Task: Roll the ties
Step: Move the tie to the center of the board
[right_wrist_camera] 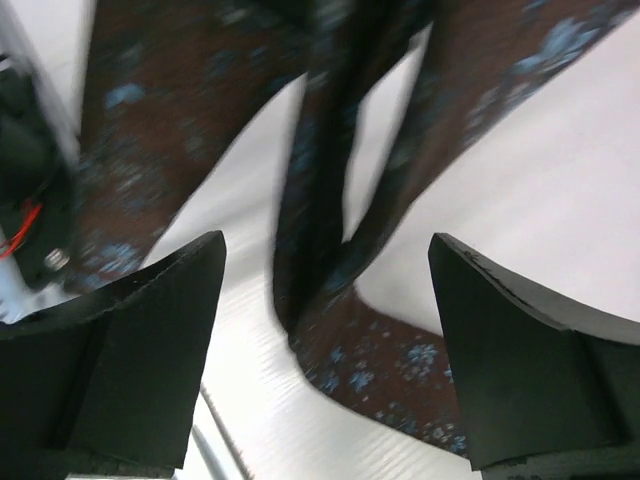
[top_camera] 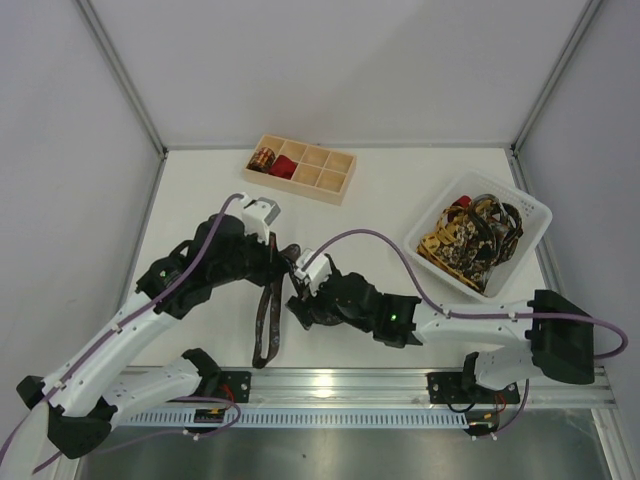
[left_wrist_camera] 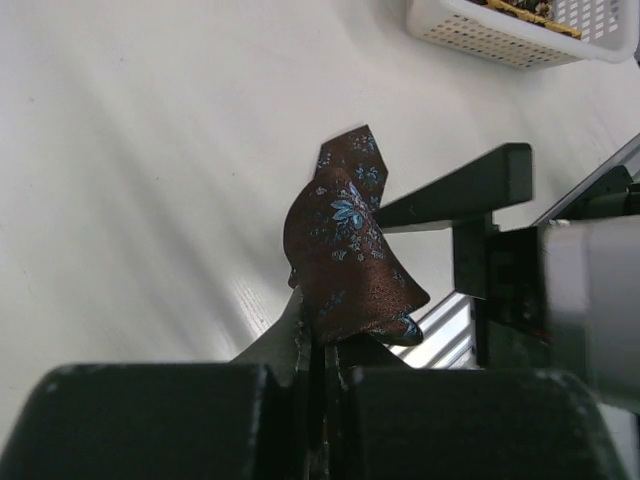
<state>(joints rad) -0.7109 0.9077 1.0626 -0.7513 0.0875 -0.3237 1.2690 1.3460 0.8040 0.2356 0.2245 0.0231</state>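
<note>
Table: white table, carrying everything.
Basket: white plastic basket near the right edge, heaped with gold-and-black ties.
Tray: pale wooden compartment tray at the far edge, holding small coils.
Tie: dark brown, blue-flowered fabric necktie by the near edge. Long axis runs near edge to far edge, far end lifted.
Handling: probably light, limp and slippery; best gripped at the end.
Left jaws: clenched on the folded end.
Right jaws: released, spread over the strip.
</note>
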